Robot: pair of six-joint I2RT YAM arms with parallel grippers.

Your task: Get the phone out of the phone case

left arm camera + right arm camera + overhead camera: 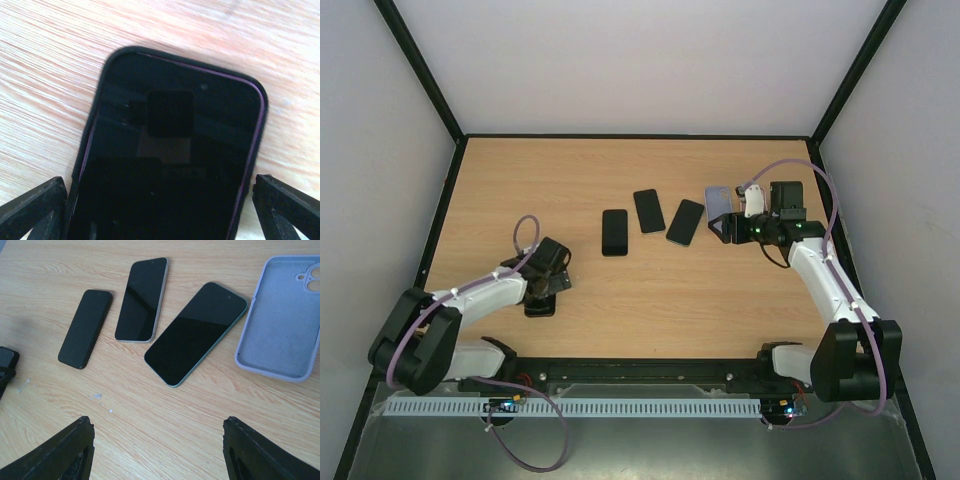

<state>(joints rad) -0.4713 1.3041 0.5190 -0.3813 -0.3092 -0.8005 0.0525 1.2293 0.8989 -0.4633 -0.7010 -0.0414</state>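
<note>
Top view: left jaws sit over cased phone (539, 308), lower left of tabletop (650, 300), prob. to grip its edges; wrist hides most of it. Left wrist: jaws open, straddling it, contact unclear; its lower end is cut off. Right wrist: right jaws open, empty, parked by spare lilac case (280, 325), upper right.

Three phones lie in a loose row on the wood surface (165, 440): a black phone (85, 328) at the left, a silver-edged phone (142, 299) near it in the middle, and a larger green-edged phone (196, 333), screen up and tilted, at the right. Just beside that last one, not touching it, a lilac case (280, 325) lies hollow side up.
</note>
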